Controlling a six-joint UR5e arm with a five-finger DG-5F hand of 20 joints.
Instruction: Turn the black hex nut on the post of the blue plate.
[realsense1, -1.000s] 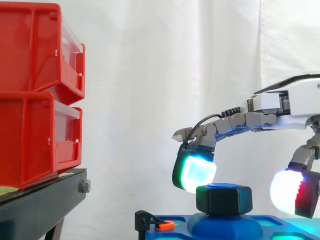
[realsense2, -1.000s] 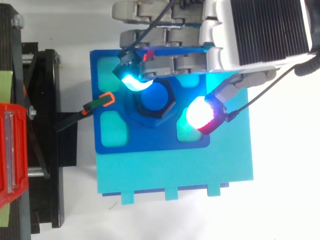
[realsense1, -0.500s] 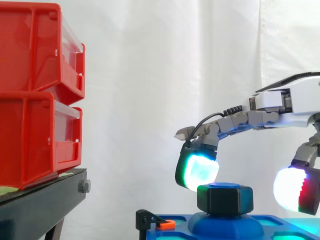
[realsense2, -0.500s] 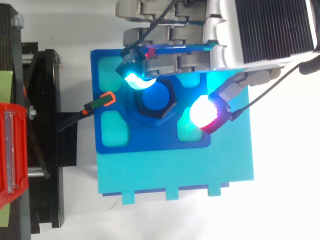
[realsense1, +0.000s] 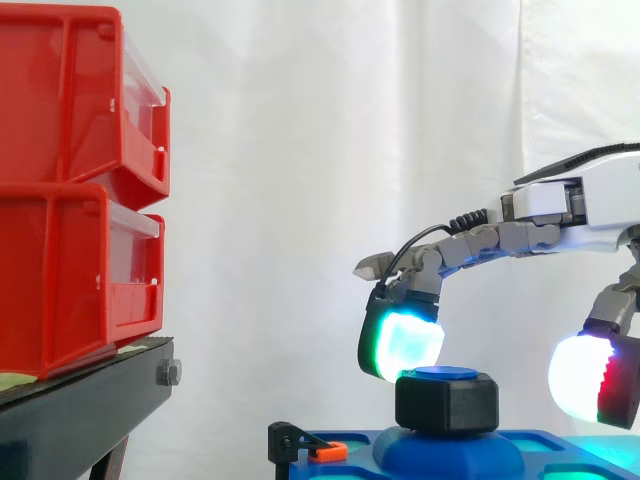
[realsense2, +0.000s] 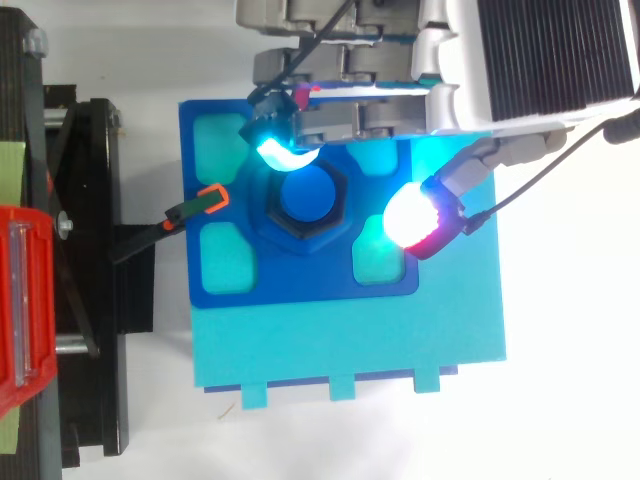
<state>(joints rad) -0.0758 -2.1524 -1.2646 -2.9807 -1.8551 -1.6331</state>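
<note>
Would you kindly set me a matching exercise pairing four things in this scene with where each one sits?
Things: 1 black hex nut; 2 red bins; 3 orange clip; 4 robot hand.
Places: A stacked on the black stand; B at the blue plate edge nearest the stand; C on the blue post; D over the plate, glowing pads either side of the nut.
Pairs: 1-C, 2-A, 3-B, 4-D.

Lab setup — white curtain (realsense1: 300, 150), stacked red bins (realsense1: 70, 190).

The hex nut (realsense1: 447, 403) is black, the plate (realsense2: 300, 285) blue, the bins (realsense1: 70, 190) red; the robot hand (realsense1: 590, 205)'s pads (realsense1: 403, 345) glow cyan and red-white.
</note>
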